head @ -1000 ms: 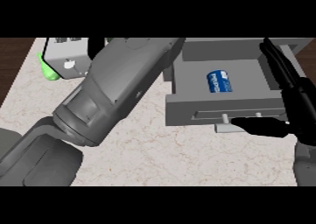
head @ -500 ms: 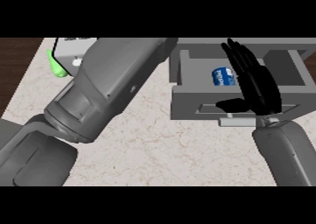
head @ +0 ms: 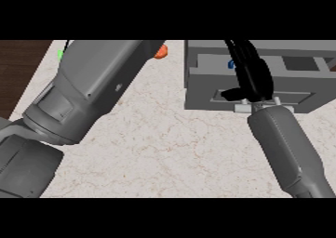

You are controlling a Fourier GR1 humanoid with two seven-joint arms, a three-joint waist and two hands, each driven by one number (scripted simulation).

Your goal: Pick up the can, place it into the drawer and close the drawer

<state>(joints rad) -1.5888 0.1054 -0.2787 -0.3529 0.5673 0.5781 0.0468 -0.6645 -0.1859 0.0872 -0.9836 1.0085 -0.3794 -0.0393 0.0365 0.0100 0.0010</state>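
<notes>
The grey drawer (head: 201, 83) sits at the upper right, open only a little. Of the blue can (head: 231, 63) just a sliver shows inside it, beside my right hand. My right hand (head: 251, 76) lies over the drawer's front with its fingers straight, pointing away from me, its thumb by the front panel near the handle (head: 245, 108). It holds nothing. My left forearm (head: 95, 93) fills the left side and runs off the top, so the left hand itself is out of sight.
An orange object (head: 160, 51) peeks out beside the left forearm at the top. A green object (head: 60, 55) shows at the upper left. The counter's left edge (head: 26, 93) borders dark wood. Marble counter stretches in front of the drawer.
My right hand has moved left onto the drawer's front and the drawer has slid inward. Much less of the can shows than before.
</notes>
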